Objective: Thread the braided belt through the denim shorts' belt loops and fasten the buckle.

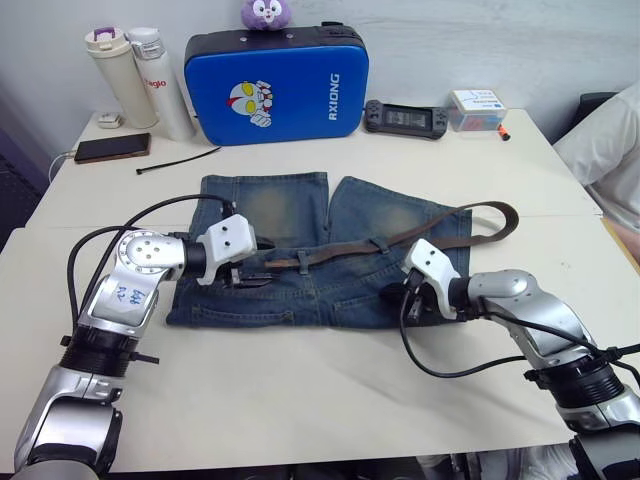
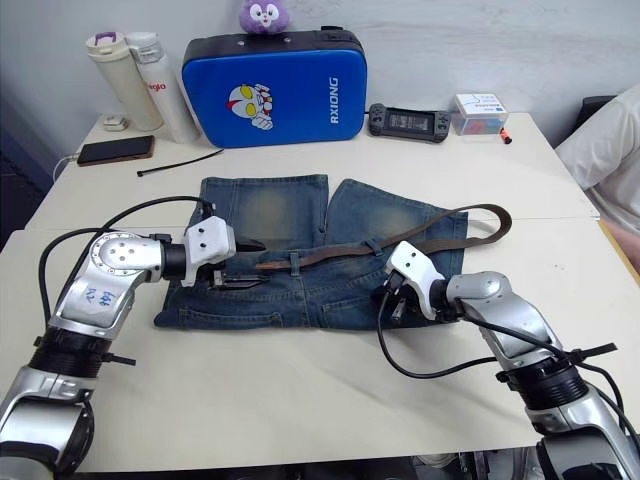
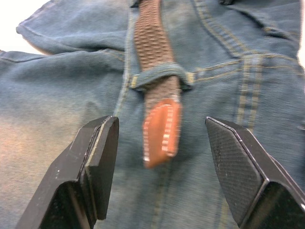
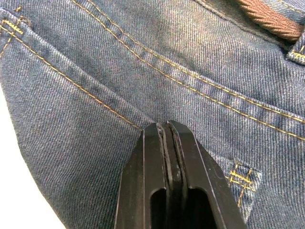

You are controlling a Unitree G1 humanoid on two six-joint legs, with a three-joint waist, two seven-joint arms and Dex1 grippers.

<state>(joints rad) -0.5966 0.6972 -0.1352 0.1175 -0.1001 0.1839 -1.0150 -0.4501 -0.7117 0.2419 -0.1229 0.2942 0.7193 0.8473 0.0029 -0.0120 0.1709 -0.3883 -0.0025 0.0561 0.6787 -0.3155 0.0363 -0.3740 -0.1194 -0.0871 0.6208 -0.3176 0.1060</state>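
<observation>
The denim shorts (image 1: 300, 290) lie flat in the middle of the table, waistband towards me. The braided belt (image 1: 340, 252) runs along the waistband under two belt loops (image 1: 304, 260), then curls off the shorts at the right (image 1: 505, 215). Its tan leather tip (image 3: 162, 133) pokes out of a loop (image 3: 159, 76) and lies between the fingers (image 3: 95, 162) of my open left gripper (image 1: 250, 277), untouched. My right gripper (image 4: 167, 136) is shut, its tips resting on the denim beside a pocket seam, below the belt. I cannot make out the buckle.
Along the back stand two bottles (image 1: 140, 80), a blue case (image 1: 275, 85), a game controller (image 1: 405, 118) and a small box (image 1: 477, 108). A phone (image 1: 112, 148) and a black cable tie (image 1: 178, 160) lie at the back left. A person in white (image 1: 610, 140) sits at the right.
</observation>
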